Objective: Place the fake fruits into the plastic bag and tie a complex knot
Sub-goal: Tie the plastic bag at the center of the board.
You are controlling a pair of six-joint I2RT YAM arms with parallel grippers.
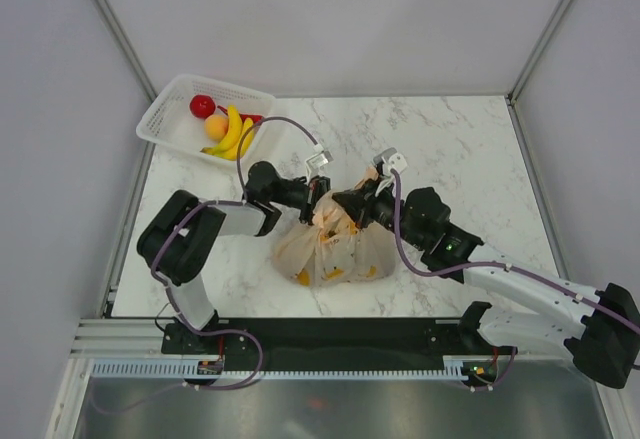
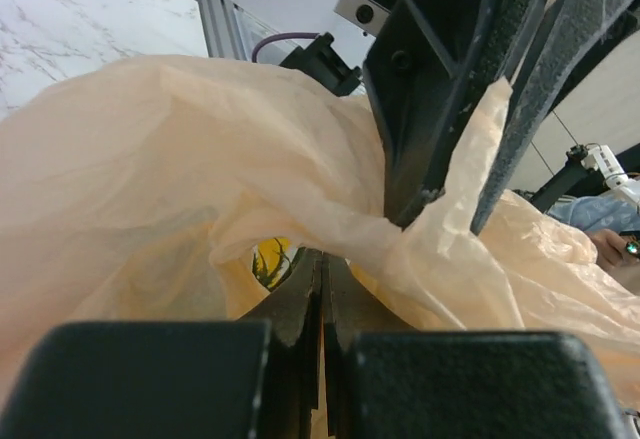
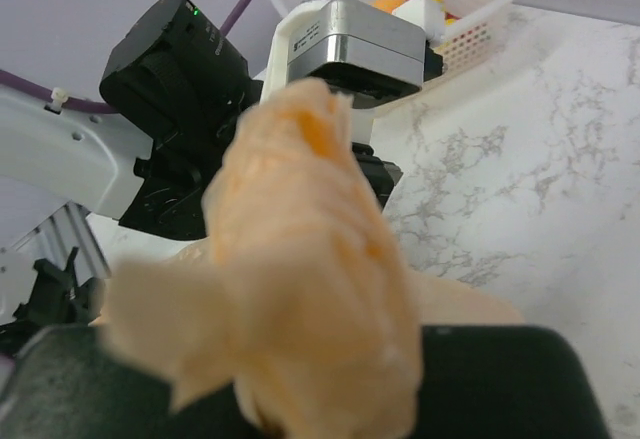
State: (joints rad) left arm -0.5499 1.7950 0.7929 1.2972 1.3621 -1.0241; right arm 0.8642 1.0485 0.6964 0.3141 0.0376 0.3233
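Observation:
The peach plastic bag (image 1: pixel 335 254) lies bulging on the marble between both arms, yellow-orange shapes showing through it. Its handle strips (image 1: pixel 327 217) are bunched and twisted at the top; I cannot tell whether a knot is formed. My left gripper (image 1: pixel 318 195) is shut on the bag's plastic (image 2: pixel 150 159), its fingertips (image 2: pixel 322 257) pressed together. My right gripper (image 1: pixel 352 205) pinches a strip from the other side, its fingers (image 2: pixel 430 109) closed on the film. A crumpled strip (image 3: pixel 310 259) hides the right fingertips. Fake fruits remain in the basket: apple (image 1: pixel 202 106), peach (image 1: pixel 216 126), bananas (image 1: pixel 236 131).
The white lattice basket (image 1: pixel 165 124) stands at the back left corner of the table, also in the right wrist view as the basket (image 3: pixel 480 9). The left arm's wrist camera (image 3: pixel 350 49) sits close in front of the right gripper. Grey walls enclose the table.

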